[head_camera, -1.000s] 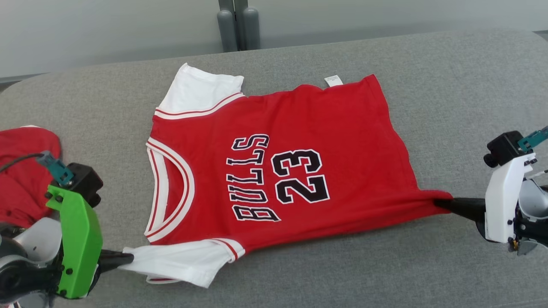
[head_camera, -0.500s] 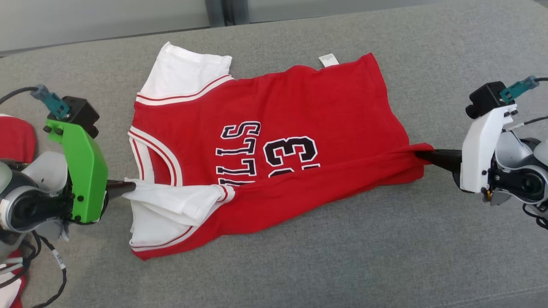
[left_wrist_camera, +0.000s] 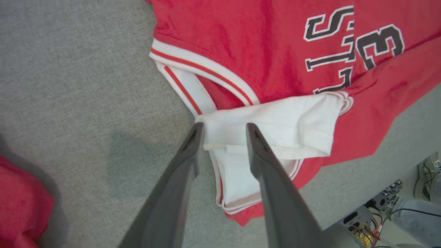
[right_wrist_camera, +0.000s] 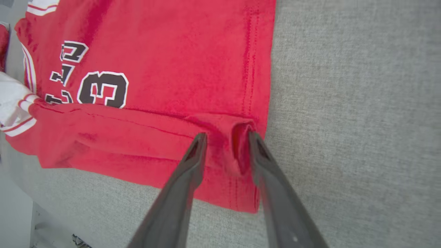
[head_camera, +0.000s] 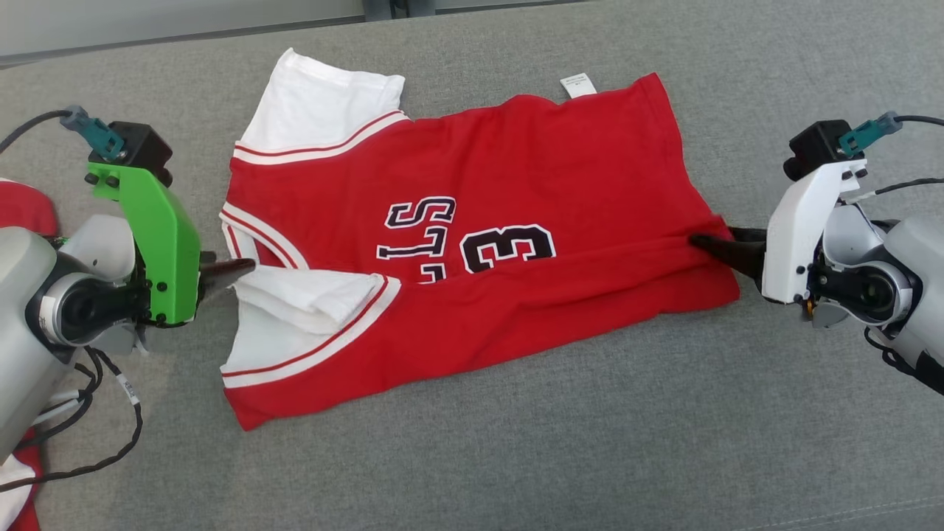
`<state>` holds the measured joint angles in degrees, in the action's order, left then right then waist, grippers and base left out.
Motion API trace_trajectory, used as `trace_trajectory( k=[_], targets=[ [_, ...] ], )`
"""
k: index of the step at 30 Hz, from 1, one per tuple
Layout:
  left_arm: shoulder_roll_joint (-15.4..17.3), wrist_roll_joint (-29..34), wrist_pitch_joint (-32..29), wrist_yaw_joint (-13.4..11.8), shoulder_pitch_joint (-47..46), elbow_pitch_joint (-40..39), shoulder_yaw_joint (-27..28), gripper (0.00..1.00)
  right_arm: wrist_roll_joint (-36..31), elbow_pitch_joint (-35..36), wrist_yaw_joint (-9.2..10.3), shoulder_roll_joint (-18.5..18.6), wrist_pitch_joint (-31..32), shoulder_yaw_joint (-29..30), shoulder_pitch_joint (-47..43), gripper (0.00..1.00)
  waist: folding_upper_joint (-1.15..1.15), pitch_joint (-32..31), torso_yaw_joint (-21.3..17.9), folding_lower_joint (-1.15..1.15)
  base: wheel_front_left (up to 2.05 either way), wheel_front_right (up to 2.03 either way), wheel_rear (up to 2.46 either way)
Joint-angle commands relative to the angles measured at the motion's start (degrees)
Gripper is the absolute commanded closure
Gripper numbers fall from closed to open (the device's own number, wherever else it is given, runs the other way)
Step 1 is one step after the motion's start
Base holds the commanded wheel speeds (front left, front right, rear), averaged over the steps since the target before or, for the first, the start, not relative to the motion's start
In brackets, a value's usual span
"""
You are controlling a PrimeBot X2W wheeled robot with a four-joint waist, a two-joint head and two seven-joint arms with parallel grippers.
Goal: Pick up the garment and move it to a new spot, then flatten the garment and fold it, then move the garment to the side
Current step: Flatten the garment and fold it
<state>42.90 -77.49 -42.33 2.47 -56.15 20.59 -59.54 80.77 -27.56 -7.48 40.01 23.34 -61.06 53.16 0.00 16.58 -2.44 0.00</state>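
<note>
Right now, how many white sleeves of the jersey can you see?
2. The far sleeve lies flat at the jersey's upper-left corner in the head view; the near sleeve is folded onto the red front, beside the left gripper.

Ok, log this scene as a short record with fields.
garment: red jersey, near edge folded over its print
surface: grey fabric surface
left claw: open, astride the white sleeve
right claw: open, astride the hem fold
other: second red garment on the robot's left
</note>
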Motion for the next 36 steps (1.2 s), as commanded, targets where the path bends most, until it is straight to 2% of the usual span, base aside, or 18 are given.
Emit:
trace_trajectory(
  k=[1,5,10,13,15,19,20,24,26,29,31,33,36],
  targets=[
    [-0.61,0.78,0.81,0.45,-0.83,0.87,0.18,0.00,-0.73,-0.15,-0.03,-0.55,-1.06,0.46,-0.02,0.00,0.00,-0.27,0.12,0.00,0.00,0.00,0.00],
    [-0.88,1.50,4.11,1.81,-0.72,1.95,0.99,0.00,-2.84,-0.06,-0.03,-0.73,-5.87,2.21,-0.87,0.00,0.00,-1.18,0.31,0.00,0.00,0.00,0.00],
    [0.06,3.27,12.83,2.97,1.25,0.75,3.08,0.00,-5.22,1.76,-0.03,-0.30,-15.33,5.67,-3.39,0.00,0.00,-3.17,0.48,0.00,0.00,0.00,0.00],
    [1.07,5.38,19.31,2.67,2.98,-0.94,4.34,0.00,-7.57,2.38,-0.03,0.14,-21.78,7.63,-5.69,0.00,0.00,-4.51,0.59,0.00,0.00,0.00,0.00],
    [1.64,6.38,24.08,1.39,4.65,-2.49,5.33,0.00,-8.88,2.71,-0.03,0.06,-26.46,9.40,-7.80,0.00,0.00,-5.54,0.70,0.00,0.00,0.00,0.00],
    [3.77,10.12,33.59,-3.08,9.20,-6.42,6.68,0.00,-11.71,2.48,-0.03,-0.52,-35.10,13.74,-12.60,0.00,0.00,-7.34,0.88,0.00,0.00,0.00,0.00],
    [4.34,11.05,36.69,-4.89,10.67,-7.60,7.38,0.00,-12.72,2.36,-0.03,-0.84,-36.52,15.27,-14.12,0.00,0.00,-7.81,0.92,0.00,0.00,0.00,0.00],
    [5.94,12.86,48.56,-11.91,17.07,-12.03,10.60,0.00,-17.05,3.03,-0.03,-2.94,-38.46,22.93,-19.99,0.00,0.00,-8.87,0.88,0.00,0.00,0.00,0.00],
    [5.91,13.32,53.99,-15.12,20.75,-14.32,12.19,0.00,-20.68,4.46,-0.03,-4.85,-38.56,29.43,-23.23,0.00,0.00,-9.01,0.85,0.00,0.00,0.00,0.00],
    [5.45,14.85,57.06,-19.71,26.28,-17.88,15.07,0.00,-27.64,7.70,-0.03,-9.28,-38.50,38.88,-30.43,0.00,0.00,-9.30,0.88,0.00,0.00,0.00,0.00],
    [4.45,16.06,57.52,-22.18,30.36,-20.47,17.54,0.00,-31.43,9.91,-0.03,-12.36,-38.51,43.12,-35.02,0.00,0.00,-9.39,0.91,0.00,0.00,0.00,0.00],
    [2.40,17.89,57.55,-23.96,34.33,-23.15,21.27,0.00,-34.66,11.30,-0.03,-14.55,-38.53,45.96,-38.73,0.00,0.00,-9.46,0.96,0.00,0.00,0.00,0.00],
    [-0.20,20.85,57.54,-25.23,40.83,-24.84,25.27,0.00,-38.08,12.44,-0.03,-17.29,-37.91,47.76,-42.64,0.00,0.00,-9.36,0.78,0.00,0.00,0.00,0.00]
  ],
)
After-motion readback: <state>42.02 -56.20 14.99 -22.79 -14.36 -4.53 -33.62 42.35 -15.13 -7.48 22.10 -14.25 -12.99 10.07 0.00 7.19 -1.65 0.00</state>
